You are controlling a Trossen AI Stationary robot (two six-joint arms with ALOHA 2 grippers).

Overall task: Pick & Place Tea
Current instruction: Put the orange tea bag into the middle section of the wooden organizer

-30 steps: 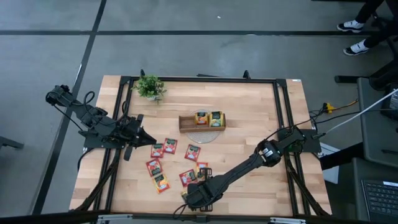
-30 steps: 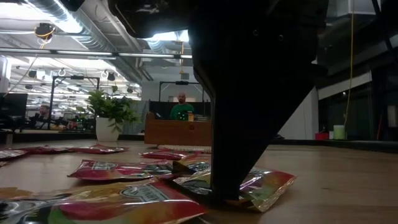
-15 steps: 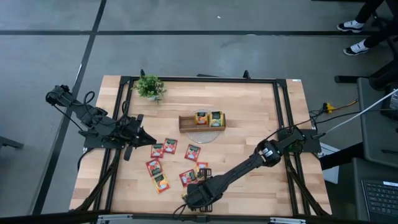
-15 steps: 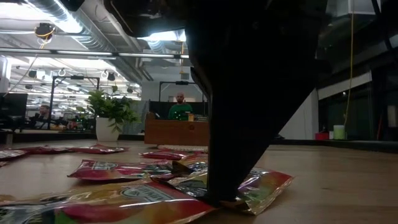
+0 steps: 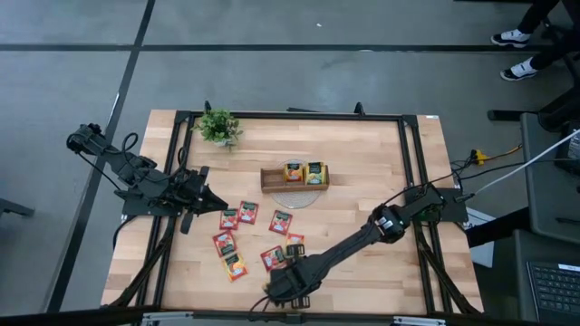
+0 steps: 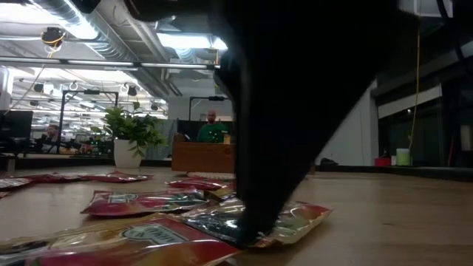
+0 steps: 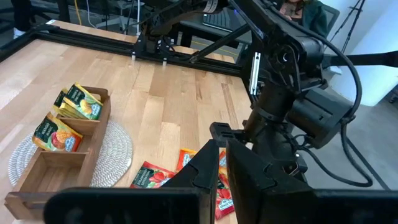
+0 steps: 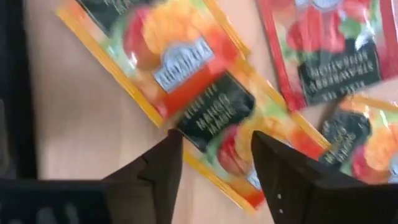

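I have the right tool (image 8: 214, 149) down at the near edge of the worktop (image 5: 381, 163), and in its wrist view the two fingers (image 8: 155, 174) stand apart, one on each side of an orange sachet (image 8: 236, 134) lying flat on the wood; I cannot tell whether the tips touch it, and nothing is clamped. In the low view the tool is a dark mass that comes down onto the foil of that sachet (image 6: 295, 218). From above, the tool (image 5: 286, 288) sits at the near end of the loose tea, with the right arm running back to its base at the right rim. The other loose sachets (image 5: 238, 215) are scattered flat on the worktop between the two arms, red and orange, some overlapping near my right tool and the rest a little apart. Behind them is the tray (image 5: 294, 174), resting on a round pale mat (image 7: 115, 149); at least three sachets (image 5: 304, 171) stand in its middle and right compartments, and the left one looks bare. A plant (image 5: 217, 126) sits at the far left corner. The left tool (image 5: 210, 199) waits above the left part of the worktop, fingers together, holding nothing.
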